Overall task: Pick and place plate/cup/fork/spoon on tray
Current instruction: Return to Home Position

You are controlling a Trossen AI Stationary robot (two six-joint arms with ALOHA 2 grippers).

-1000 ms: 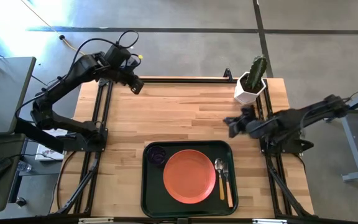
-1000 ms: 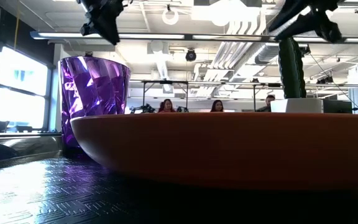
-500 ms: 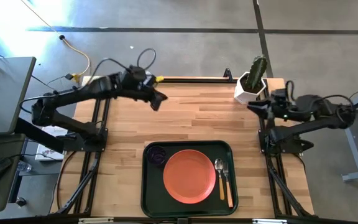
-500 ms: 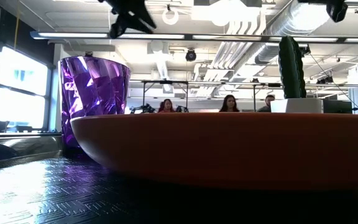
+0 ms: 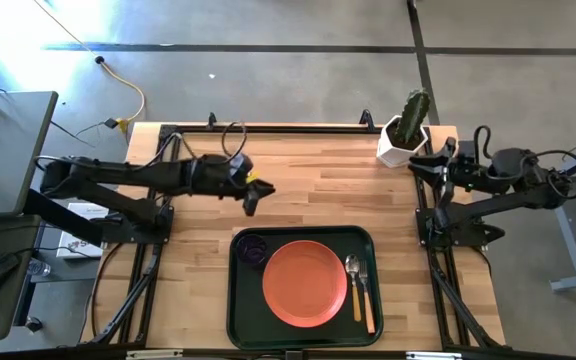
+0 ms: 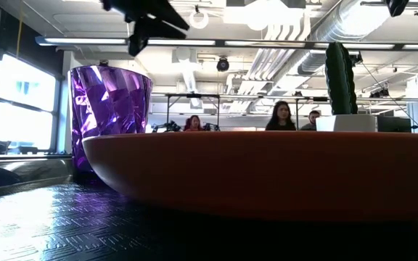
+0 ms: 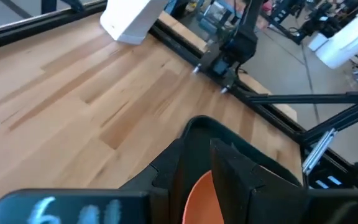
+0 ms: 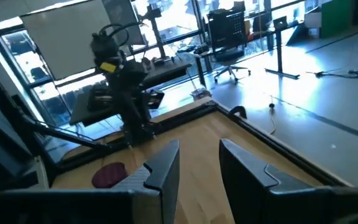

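Item 1: the large dark green rectangular plastic tray is lying at the near edge of the wooden counter, centred between both arms, presumably for easy reach.

Item 2: the round flat orange-red plastic plate is lying in the tray's middle.

Item 3: the small dark purple cup is standing in the tray's far left corner, just beside the plate.

Items 4 and 5: the wooden-handled metal spoon and wooden-handled fork are lying side by side along the tray's right edge, clear of the plate.

Judged complete: nothing is left outside the tray.

Left claw: being held over bare counter, fingers pressed nearly together, empty.

Right claw: being held near the white potted cactus, fingers nearly together, empty.
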